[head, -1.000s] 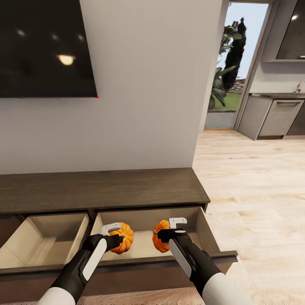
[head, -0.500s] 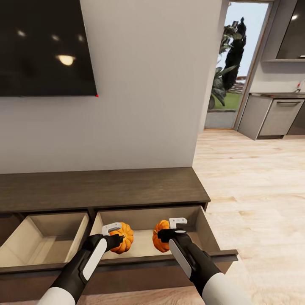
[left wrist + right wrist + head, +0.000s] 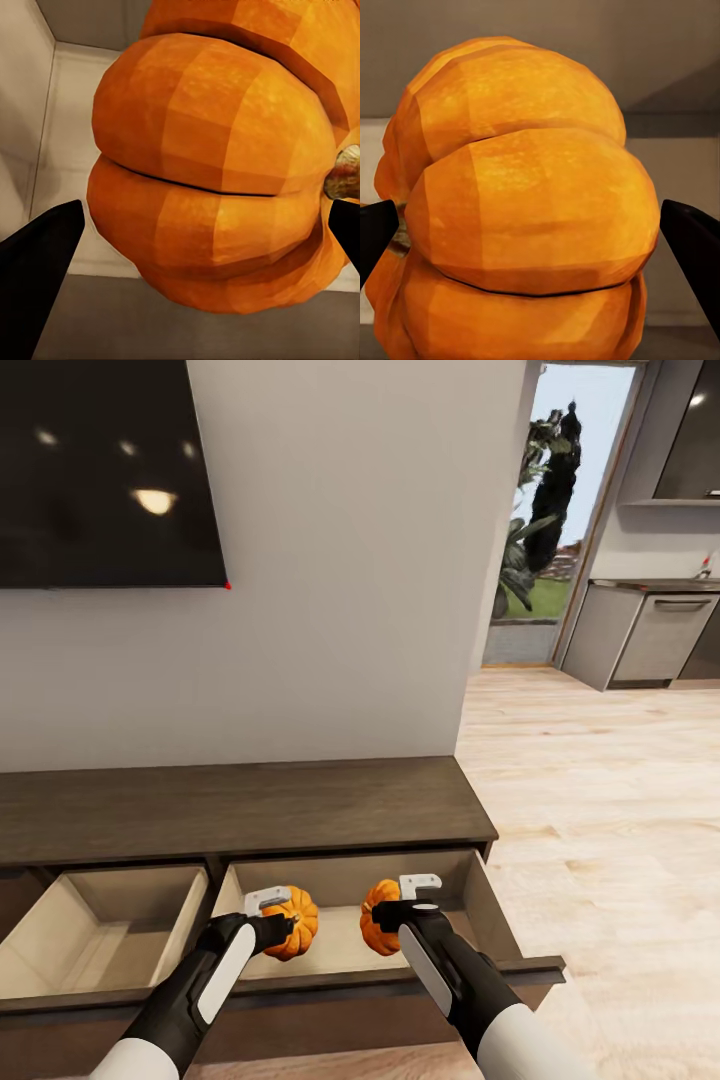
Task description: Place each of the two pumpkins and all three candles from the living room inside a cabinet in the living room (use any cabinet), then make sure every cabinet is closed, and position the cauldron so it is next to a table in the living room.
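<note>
Pumpkins [image 3: 292, 922] [image 3: 378, 917], ribbed orange, clamped in left gripper [image 3: 283, 926] and right gripper [image 3: 386, 913] jaws over open cabinet [image 3: 250, 810] drawer.

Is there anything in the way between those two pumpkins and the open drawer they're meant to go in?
Nothing visible. The left gripper holds one pumpkin and the right gripper the other pumpkin, both already over the open right drawer of the cabinet, whose pale bottom shows bare beneath them.

**Where your cameras looked**

Your head camera looked forward and down from above the cabinet [image 3: 240, 810], taking in the wall and the doorway at upper right. Each wrist camera sat very close to a pumpkin [image 3: 217, 180] [image 3: 525, 217], inside the same open drawer [image 3: 345, 945] the head view showed.
</note>
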Motion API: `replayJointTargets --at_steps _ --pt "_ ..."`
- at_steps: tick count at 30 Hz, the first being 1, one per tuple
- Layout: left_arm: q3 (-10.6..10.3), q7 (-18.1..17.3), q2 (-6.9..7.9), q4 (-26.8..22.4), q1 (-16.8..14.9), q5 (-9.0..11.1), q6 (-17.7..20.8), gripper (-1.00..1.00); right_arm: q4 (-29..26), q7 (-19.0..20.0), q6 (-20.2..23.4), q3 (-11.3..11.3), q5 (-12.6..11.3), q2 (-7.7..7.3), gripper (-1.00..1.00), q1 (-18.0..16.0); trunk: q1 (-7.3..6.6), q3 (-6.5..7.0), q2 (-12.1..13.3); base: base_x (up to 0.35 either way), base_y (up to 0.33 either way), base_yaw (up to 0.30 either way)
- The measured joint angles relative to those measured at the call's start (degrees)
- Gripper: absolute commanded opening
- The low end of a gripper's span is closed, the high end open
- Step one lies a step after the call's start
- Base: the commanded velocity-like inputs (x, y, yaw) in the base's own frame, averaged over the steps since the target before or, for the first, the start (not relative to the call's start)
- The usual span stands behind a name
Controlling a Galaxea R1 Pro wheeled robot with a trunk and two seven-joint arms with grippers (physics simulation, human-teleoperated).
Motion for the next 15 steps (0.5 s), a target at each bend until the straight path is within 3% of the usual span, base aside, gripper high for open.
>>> replayJointTargets --at_steps 6,15 --pt "-0.63 0.00 0.00 -0.04 -0.01 -0.08 0.02 -1.00 0.00 0.00 0.00 0.00 0.00 0.00 -1.00 0.00 0.01 0.00 0.00 0.008 0.000 0.000" --pt "-0.66 0.02 0.01 -0.03 -0.01 -0.12 0.04 -1.00 0.01 0.00 0.02 -0.01 -0.05 0.00 -1.00 0.01 1.98 -1.61 -3.59 0.000 0.000 0.000"
